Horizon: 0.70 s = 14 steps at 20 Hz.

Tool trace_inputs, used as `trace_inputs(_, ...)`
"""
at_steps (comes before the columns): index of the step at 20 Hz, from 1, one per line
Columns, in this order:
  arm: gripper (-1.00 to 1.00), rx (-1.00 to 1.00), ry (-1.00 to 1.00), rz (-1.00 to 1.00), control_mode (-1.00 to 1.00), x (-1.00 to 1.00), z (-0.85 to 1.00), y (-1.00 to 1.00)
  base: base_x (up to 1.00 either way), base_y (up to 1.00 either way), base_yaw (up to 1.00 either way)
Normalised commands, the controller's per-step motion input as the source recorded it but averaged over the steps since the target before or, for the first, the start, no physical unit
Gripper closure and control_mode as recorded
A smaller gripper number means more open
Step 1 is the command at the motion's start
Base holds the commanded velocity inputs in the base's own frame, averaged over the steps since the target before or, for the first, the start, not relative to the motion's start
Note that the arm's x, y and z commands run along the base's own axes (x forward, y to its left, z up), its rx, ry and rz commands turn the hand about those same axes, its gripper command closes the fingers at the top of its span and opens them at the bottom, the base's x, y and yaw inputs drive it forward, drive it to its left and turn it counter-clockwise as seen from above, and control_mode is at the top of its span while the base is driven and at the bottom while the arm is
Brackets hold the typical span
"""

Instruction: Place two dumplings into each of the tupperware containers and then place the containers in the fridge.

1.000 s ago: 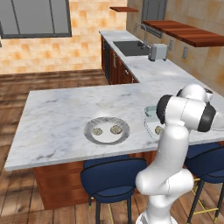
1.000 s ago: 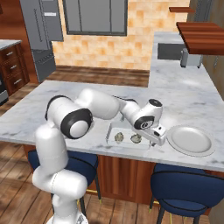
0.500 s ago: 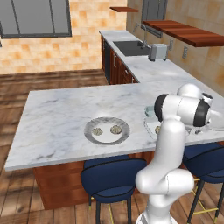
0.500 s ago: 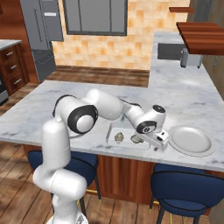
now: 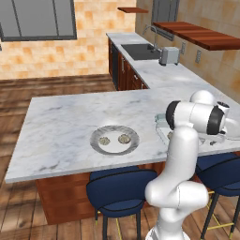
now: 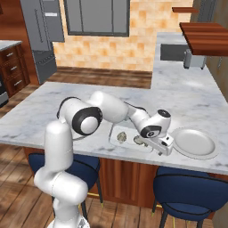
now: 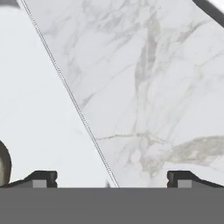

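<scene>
A shallow see-through tupperware container (image 6: 115, 133) lies near the counter's front edge with two dumplings (image 6: 120, 137) inside. My gripper (image 6: 164, 147) hangs low at that tub's right end, open, with nothing between its fingertips (image 7: 43, 178). In the hand view a dumpling (image 7: 3, 168) peeks in at the left edge, on a pale surface beside bare marble. A pale blue-green tupperware container (image 5: 161, 123) shows partly behind my arm. Two more dumplings (image 5: 104, 140) sit on a round grey plate (image 5: 115, 151). The grey fridge (image 6: 42, 35) stands far back on the left.
A round pale dish (image 6: 193, 142) lies just right of the gripper. Blue stools (image 6: 187, 189) stand under the counter's front edge. A toaster (image 5: 168, 55) and sink (image 5: 138, 50) are on the far counter, under a wooden shelf (image 5: 201, 35).
The hand has slid a little to the right and toward the counter's front edge, past the tub's right end. Its jaws have stayed open.
</scene>
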Motion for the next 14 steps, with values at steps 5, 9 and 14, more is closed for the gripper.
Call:
trace_inputs(5, 1.0, 0.0, 0.0, 0.0, -1.0, 0.0, 0.0, 0.0, 0.0, 0.0, 0.0)
trace_inputs(9, 1.0, 0.0, 0.0, 0.0, -1.0, 0.0, 0.0, 0.0, 0.0, 0.0, 0.0)
trace_inputs(14, 1.0, 0.0, 0.0, -0.01, -1.0, 0.0, 0.06, 0.0, 0.0, 0.0, 0.0)
